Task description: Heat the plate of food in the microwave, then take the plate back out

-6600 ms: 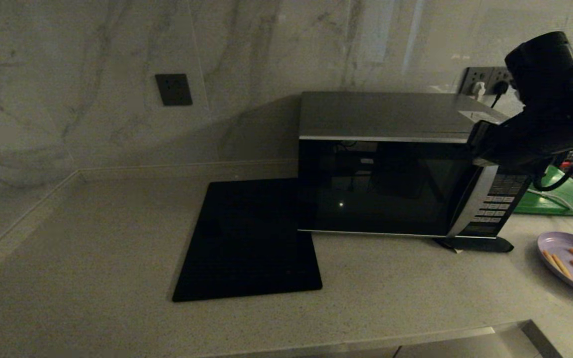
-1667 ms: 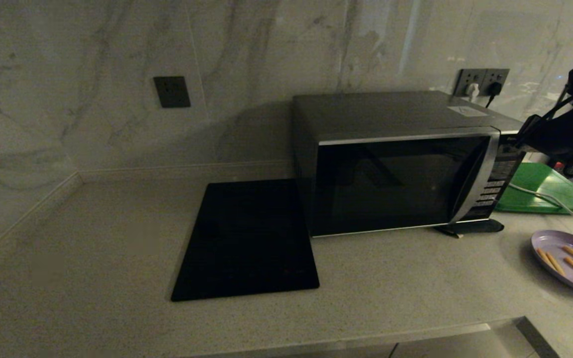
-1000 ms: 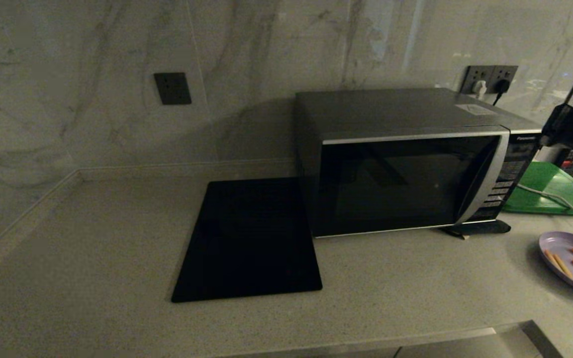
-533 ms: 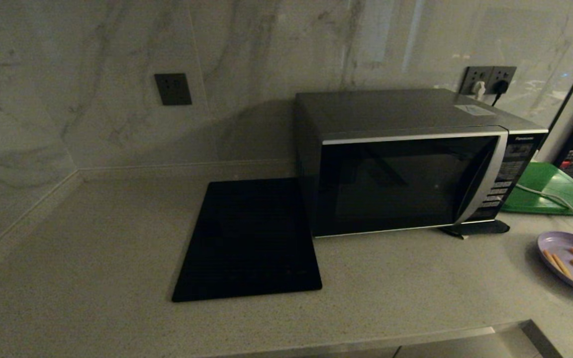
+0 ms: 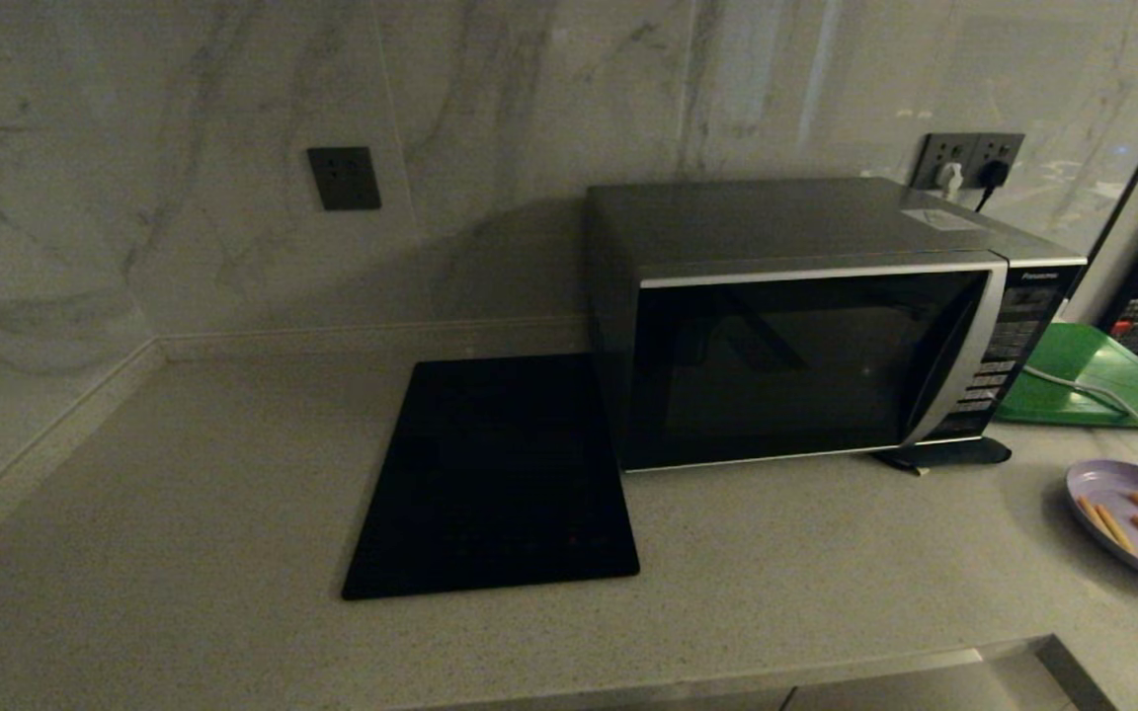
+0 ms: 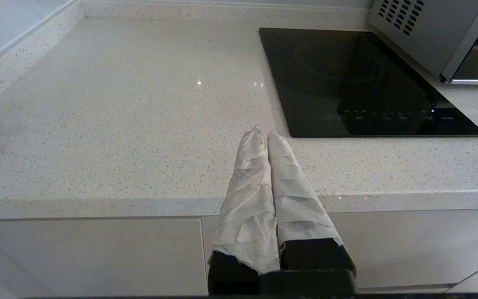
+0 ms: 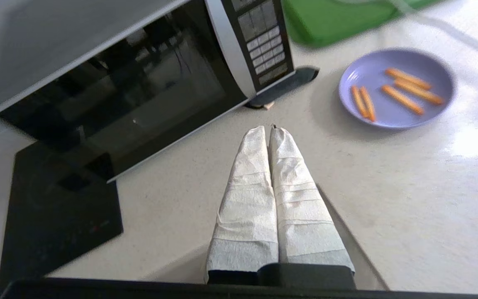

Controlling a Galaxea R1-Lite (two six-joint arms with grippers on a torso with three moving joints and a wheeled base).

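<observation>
The microwave [image 5: 806, 326] stands on the counter at the back right with its dark glass door closed; it also shows in the right wrist view as the microwave [image 7: 131, 83]. The light-purple plate of food [image 5: 1137, 521] lies on the counter to the microwave's right, with several orange-tan sticks on it, and appears again as the plate of food [image 7: 396, 93]. My right gripper [image 7: 269, 128] hovers shut and empty above the counter in front of the microwave, apart from the plate. My left gripper [image 6: 263, 133] is shut and empty near the counter's front edge. Neither arm shows in the head view.
A flat black slab [image 5: 495, 474] lies left of the microwave. A green board [image 5: 1093, 380] with a white cable across it sits behind the plate. A wall socket with plugs [image 5: 969, 160] is behind the microwave. The counter edge [image 5: 727, 681] runs along the front.
The right arm, which was up at the microwave's keypad side, has drawn back to the right and left the head view. The microwave now sits turned slightly compared with the earliest frame.
</observation>
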